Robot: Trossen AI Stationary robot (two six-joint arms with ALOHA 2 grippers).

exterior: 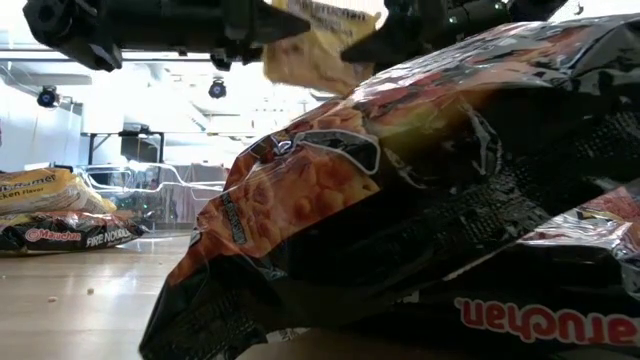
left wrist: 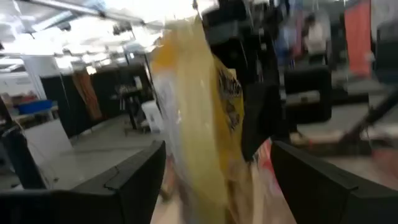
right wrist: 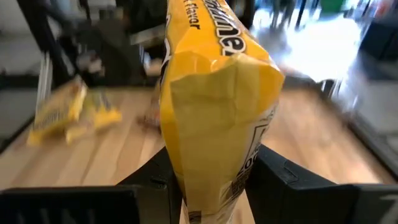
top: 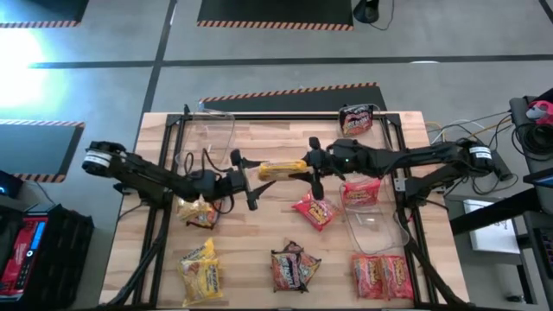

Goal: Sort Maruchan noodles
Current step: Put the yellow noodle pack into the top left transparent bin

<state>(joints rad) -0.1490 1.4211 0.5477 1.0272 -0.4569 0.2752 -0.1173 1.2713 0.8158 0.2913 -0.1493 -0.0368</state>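
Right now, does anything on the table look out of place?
Yes: one yellow packet is off the table, in mid-air between the arms. The right pincer clamps it; the left pincer stands open around its other end.

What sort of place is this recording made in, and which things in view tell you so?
Probably a robotics lab or workshop, not a kitchen: hazard-striped floor mats surround a wooden table on a concrete floor, with cables and equipment alongside and an open room of workstations behind.
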